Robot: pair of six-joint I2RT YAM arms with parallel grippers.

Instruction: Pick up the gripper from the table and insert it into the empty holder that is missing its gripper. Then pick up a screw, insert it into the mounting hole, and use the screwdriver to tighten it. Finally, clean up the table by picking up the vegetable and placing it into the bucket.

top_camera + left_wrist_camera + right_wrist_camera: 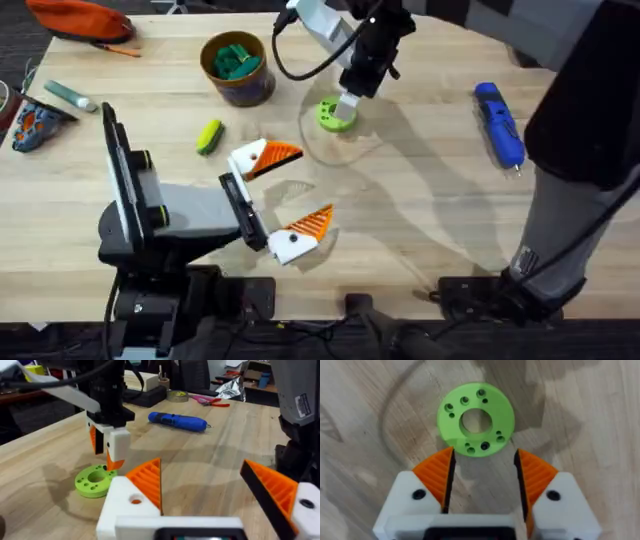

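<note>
My right gripper [345,105] hangs open just above the table beside the green ring-shaped disc [476,418], with nothing between its orange pads [437,475]. My left gripper [285,195] rests open at the table's middle, white fingers [145,482] spread wide and empty. The blue screwdriver [498,122] lies at the right. The yellow vegetable [208,136] lies left of the disc. Behind it stands the bucket [237,67] with green pieces inside. The gripper piece is already seated in my left gripper, its mounting hole still without a screw, and a black screw stands in the green disc.
An orange pouch [80,18], a grey-green marker pen [70,95] and a colourful cloth item [30,122] lie along the far left. A tape roll [177,396] and red pliers [212,401] sit beyond the screwdriver.
</note>
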